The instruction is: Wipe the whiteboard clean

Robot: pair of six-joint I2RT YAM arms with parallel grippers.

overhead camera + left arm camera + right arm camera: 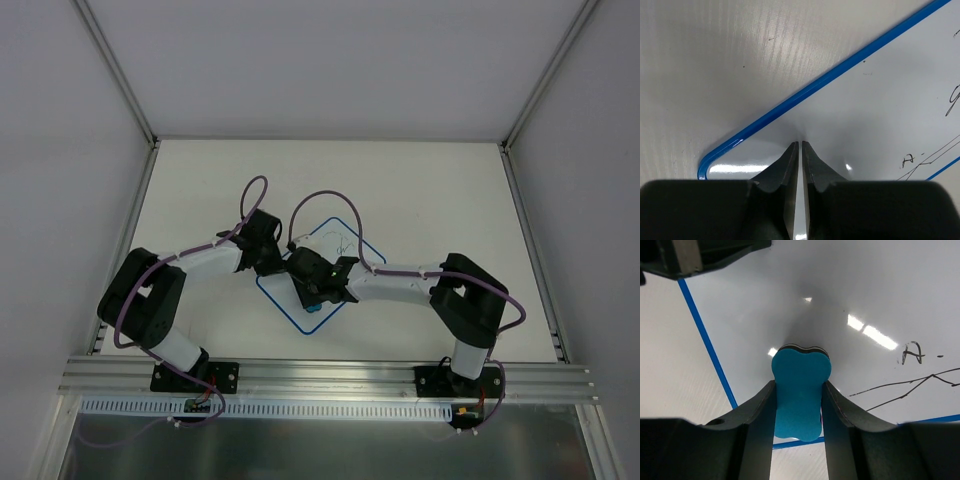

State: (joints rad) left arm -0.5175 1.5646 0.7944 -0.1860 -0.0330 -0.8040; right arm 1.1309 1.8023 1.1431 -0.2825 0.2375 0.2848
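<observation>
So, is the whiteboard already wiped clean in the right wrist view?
No, dark scribbles show on the whiteboard to the right of the blue eraser.

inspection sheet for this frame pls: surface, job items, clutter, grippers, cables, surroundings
Surface: white table, matte, no spills seen.
Job's things: whiteboard lies flat and turned at an angle mid-table, with dark scribbles on it, not yet erased.
Clutter: nothing seen.
Grippers: the left gripper is shut and empty, its tips at the board near a rounded corner. The right gripper is shut on a blue eraser, whose end is at the board face.
Cables: purple cables loop above both arms; no snag seen.
Surroundings: white walls and an aluminium rail at the near edge.
</observation>
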